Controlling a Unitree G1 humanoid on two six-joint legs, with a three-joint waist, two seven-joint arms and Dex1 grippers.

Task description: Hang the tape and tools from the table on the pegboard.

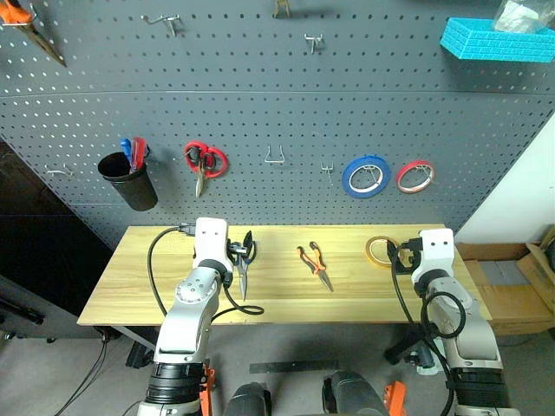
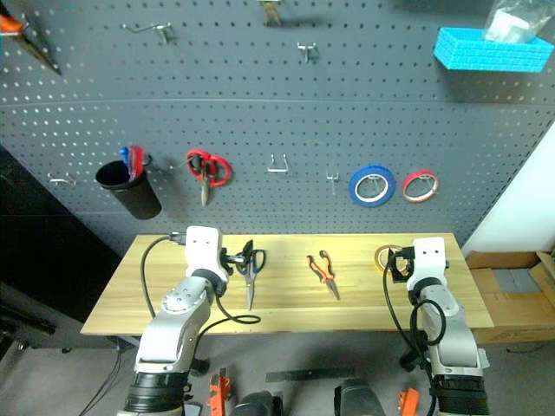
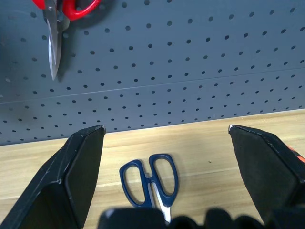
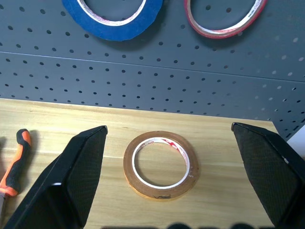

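Note:
Blue-handled scissors lie on the light wood table, handles toward the pegboard. My left gripper hovers just short of them, open and empty. Orange-and-black pliers lie mid-table. The yellow tape lies flat near the table's right end. My right gripper is open and empty, a little back from it, with the ring centred between its fingers.
On the pegboard hang red-handled scissors, a blue tape ring, a red tape ring and a black cup. Bare hooks sit between them. A blue basket is high right. Cardboard boxes stand right of the table.

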